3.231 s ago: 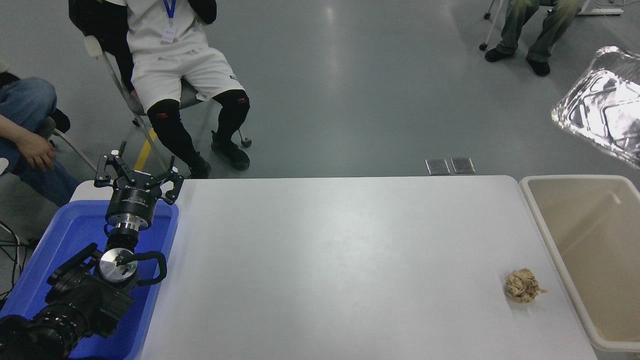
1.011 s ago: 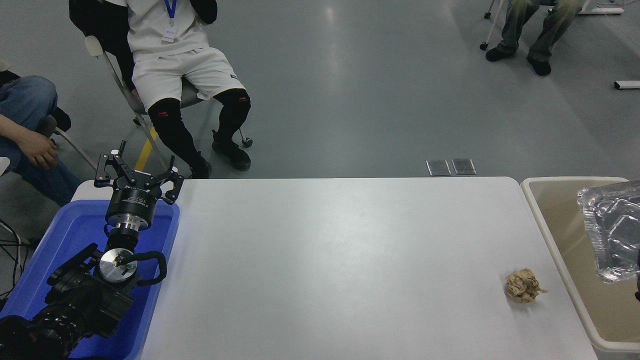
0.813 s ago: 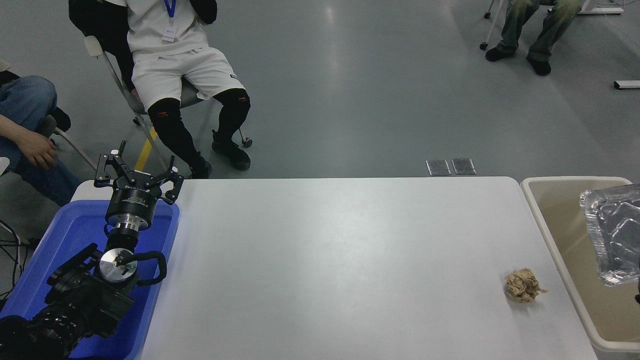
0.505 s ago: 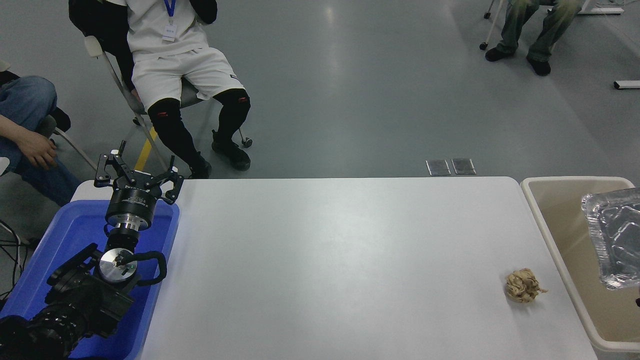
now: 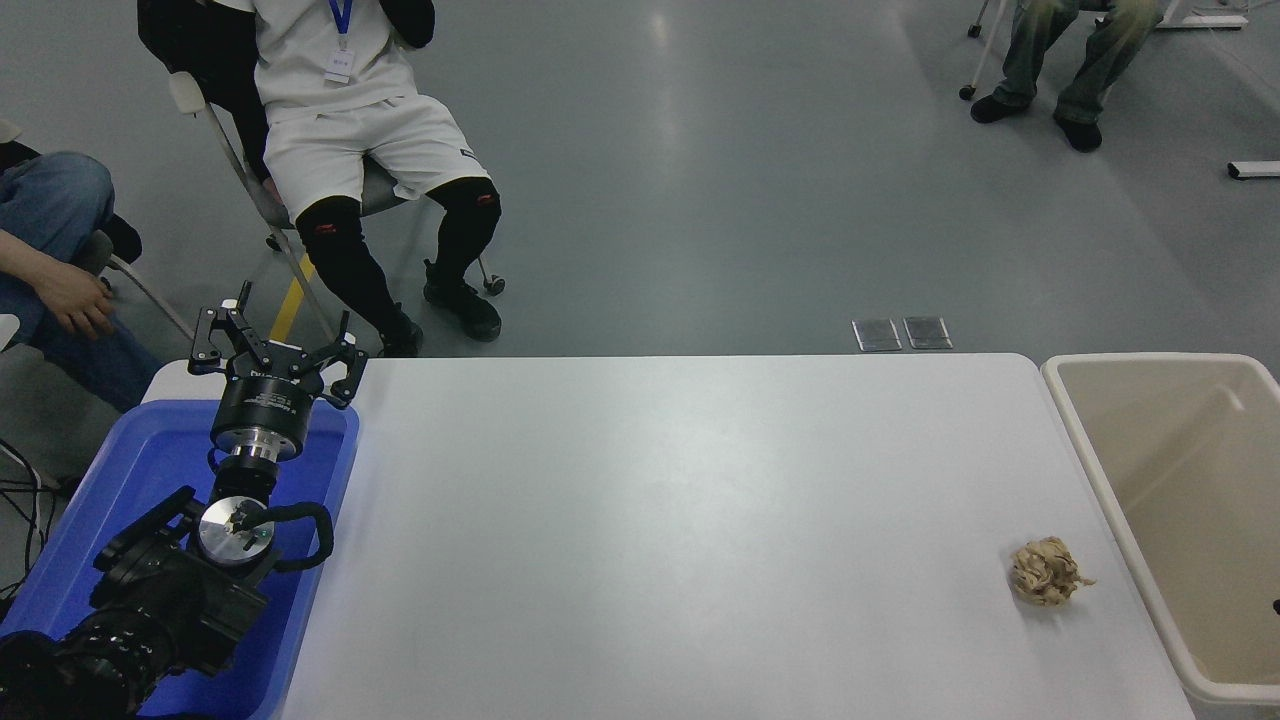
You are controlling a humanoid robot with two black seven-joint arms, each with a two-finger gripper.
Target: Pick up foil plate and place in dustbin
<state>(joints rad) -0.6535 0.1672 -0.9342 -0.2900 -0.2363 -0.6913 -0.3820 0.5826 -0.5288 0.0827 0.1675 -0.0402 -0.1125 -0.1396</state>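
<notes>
The dustbin (image 5: 1100,450) is a large beige plastic bin standing against the table's right end, and the part of its inside that shows is bare. The foil plate is out of view. My left gripper (image 5: 272,350) stays parked at the lower left above a blue tub, its fingers spread open and holding nothing. The right arm and its gripper are outside the picture.
A blue tub (image 5: 120,480) sits at the table's left end under the left arm. A crumpled tan paper wad (image 5: 1043,571) lies near the dustbin. Seated people (image 5: 360,130) are beyond the far left side, another (image 5: 1070,50) at the top right.
The foil plate came down from high at the right to over the dustbin, hung there at the right edge, and has now gone from view. The left arm has not moved.
</notes>
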